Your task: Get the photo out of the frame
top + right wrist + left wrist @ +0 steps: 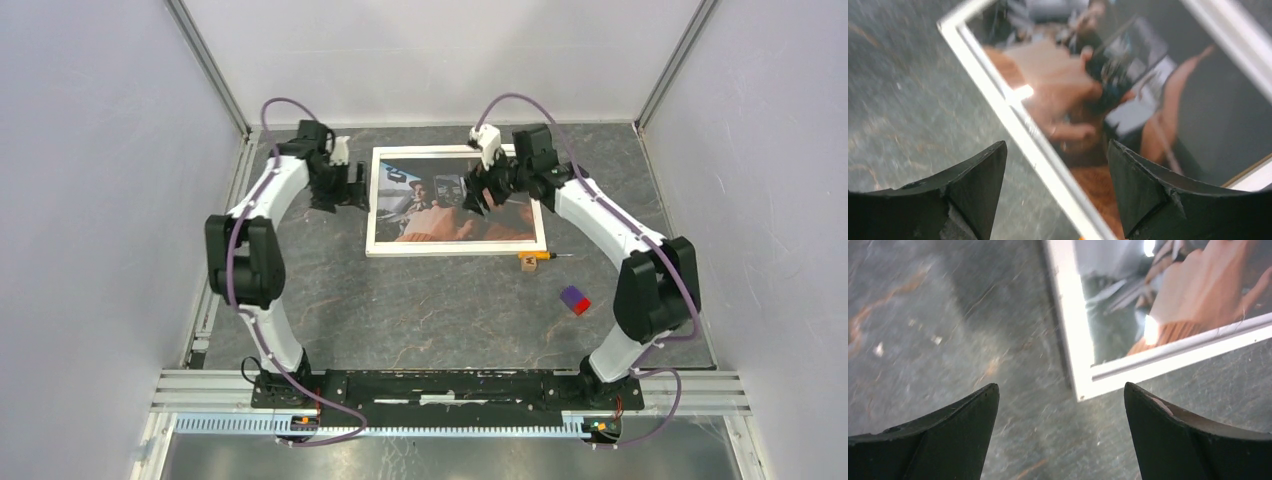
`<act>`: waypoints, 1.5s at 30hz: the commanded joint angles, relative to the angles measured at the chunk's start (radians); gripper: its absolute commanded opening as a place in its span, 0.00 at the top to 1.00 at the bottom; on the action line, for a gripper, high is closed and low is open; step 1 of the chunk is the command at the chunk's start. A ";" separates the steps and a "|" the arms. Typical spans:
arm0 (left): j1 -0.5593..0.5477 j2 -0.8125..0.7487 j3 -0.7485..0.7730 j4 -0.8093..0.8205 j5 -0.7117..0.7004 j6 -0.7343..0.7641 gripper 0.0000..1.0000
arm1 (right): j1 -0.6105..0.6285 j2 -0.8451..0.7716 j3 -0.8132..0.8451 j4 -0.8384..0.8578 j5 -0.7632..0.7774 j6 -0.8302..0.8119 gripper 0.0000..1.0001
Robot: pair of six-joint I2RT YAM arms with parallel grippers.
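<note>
1. Everything is carried by a dark grey, marbled table (430,310).
2. A large rectangular picture frame (455,247) with a narrow white border is laid flat and face up in the table's far half. Its long sides run parallel to the near edge, and a colour photo (430,205) is seen inside it.
3. The right gripper (1055,145) is poised above the photo's right part, spread wide with nothing grasped.
4. The left gripper (1060,390) is set fully apart and empty, just off the frame's left short edge, with a frame corner ahead of it. It is judged better placed for an edge lift.
5. A small orange-handled screwdriver (533,260) is seen just beside the frame's near right corner.
6. A red-and-blue block (574,300) is found nearer the table's right edge.
</note>
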 commanded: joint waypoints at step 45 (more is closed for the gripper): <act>-0.172 0.332 0.185 0.016 -0.310 0.026 0.00 | -0.117 -0.113 -0.614 -0.072 0.518 -0.502 0.58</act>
